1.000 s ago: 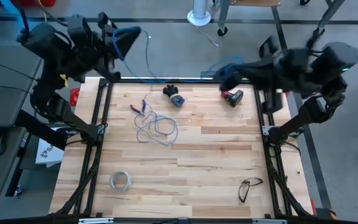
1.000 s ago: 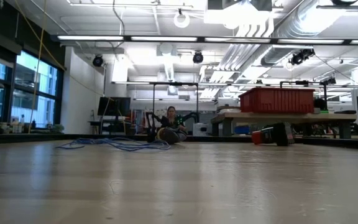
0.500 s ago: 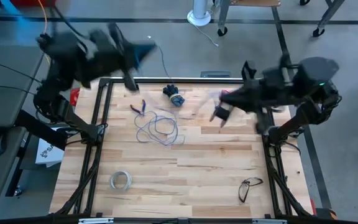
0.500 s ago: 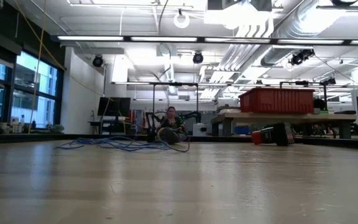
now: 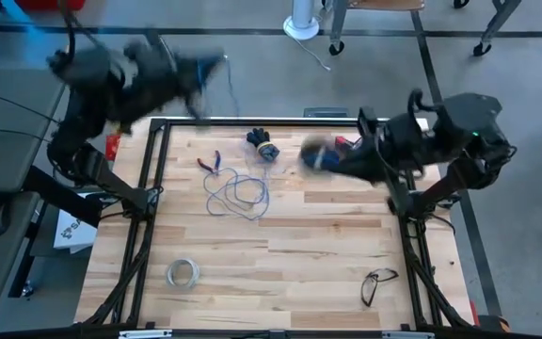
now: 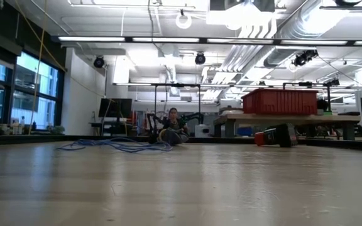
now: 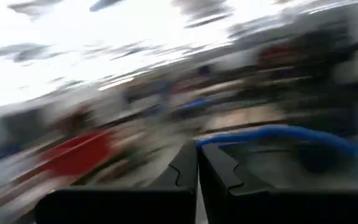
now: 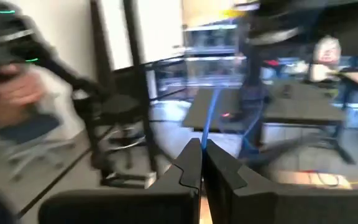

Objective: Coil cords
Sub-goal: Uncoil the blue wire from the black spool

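Pale wooden planks make up the worktop (image 5: 280,235), framed by dark rails. Near its far edge, left of the middle, the thin bluish-grey wire (image 5: 236,193) lies in loose loops on the wood, and the small dark glove (image 5: 264,146) sits just beyond them, close to the far rail. One strand of the wire rises from the far edge up toward the left hand (image 5: 210,64), which hangs beyond the far-left corner with its fingers (image 7: 219,174) pressed together; the blue strand runs right past them. The right hand (image 5: 313,155) is over the far part of the worktop, right of the glove, clenched too, with a blue strand at its tips. A whitish ring of tape (image 5: 183,273) lies near the front-left corner and a pair of glasses (image 5: 377,282) near the front-right one.
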Robot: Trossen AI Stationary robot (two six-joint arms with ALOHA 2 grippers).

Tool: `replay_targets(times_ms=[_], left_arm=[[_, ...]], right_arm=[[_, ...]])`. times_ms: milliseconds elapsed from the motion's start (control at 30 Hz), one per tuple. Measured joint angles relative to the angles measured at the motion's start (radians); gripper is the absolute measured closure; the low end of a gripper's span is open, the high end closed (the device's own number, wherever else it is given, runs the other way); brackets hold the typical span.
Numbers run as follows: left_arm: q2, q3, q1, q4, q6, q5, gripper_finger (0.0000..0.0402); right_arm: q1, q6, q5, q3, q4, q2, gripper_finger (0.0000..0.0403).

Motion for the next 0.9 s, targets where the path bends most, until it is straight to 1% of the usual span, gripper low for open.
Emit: replay_targets(times_ms=[33, 67, 133, 233, 267, 333, 367, 400, 467, 533, 600, 700, 767, 833, 900], left_arm=[[0.003, 0.001, 0.009, 0.013, 0.001, -0.045, 0.0401], [0.003, 0.001, 0.013, 0.004, 0.011, -0.036, 0.0401], [0.002, 0.002, -0.003, -0.001, 0.025, 0.036, 0.0401], [0.006, 0.0, 0.009, 0.025, -0.031, 0.059, 0.0401], [0.006, 0.0, 0.016, 0.025, -0.037, 0.059, 0.0401], [0.004, 0.0, 0.006, 0.012, -0.046, 0.059, 0.0401], [0.003, 0.001, -0.006, 0.01, -0.058, 0.063, 0.0401], [0.002, 0.002, -0.012, 0.013, -0.074, 0.076, 0.0401], [0.003, 0.003, -0.005, 0.015, -0.082, 0.089, 0.0401], [0.003, 0.002, -0.003, 0.01, -0.07, 0.069, 0.0401], [0.001, 0.003, -0.021, -0.002, -0.082, 0.051, 0.0401], [0.0, 0.004, -0.018, 0.012, -0.102, 0.077, 0.0401], [0.001, 0.003, -0.01, 0.01, -0.103, 0.069, 0.0401], [0.001, 0.003, -0.018, 0.004, -0.106, 0.052, 0.0401], [0.001, 0.003, -0.026, 0.021, -0.106, 0.059, 0.0401]], right_arm=[[0.004, 0.015, 0.006, 0.0, -0.018, -0.002, 0.0403], [0.012, 0.042, 0.036, 0.0, -0.034, -0.003, 0.0403], [0.014, 0.057, 0.078, 0.001, -0.047, 0.0, 0.0403], [-0.01, 0.024, 0.104, -0.001, -0.021, 0.003, 0.0403], [-0.009, 0.016, 0.134, -0.001, -0.019, -0.001, 0.0402], [0.002, 0.017, 0.249, 0.001, -0.034, -0.009, 0.0398], [0.001, 0.017, 0.286, 0.002, -0.051, -0.01, 0.0393], [-0.007, 0.015, 0.299, 0.002, -0.076, -0.01, 0.0384], [-0.037, 0.006, 0.279, 0.002, -0.122, -0.004, 0.0358], [-0.045, 0.019, 0.278, 0.001, -0.23, 0.009, 0.0322], [-0.04, 0.052, 0.344, 0.0, -0.379, 0.028, 0.0284], [-0.056, 0.074, 0.463, 0.0, -0.596, 0.068, 0.023], [-0.066, 0.107, 0.483, -0.001, -0.717, 0.097, 0.0204], [-0.072, 0.13, 0.477, -0.036, -0.694, 0.11, 0.0191], [-0.065, 0.128, 0.432, -0.088, -0.625, 0.105, 0.0192]])
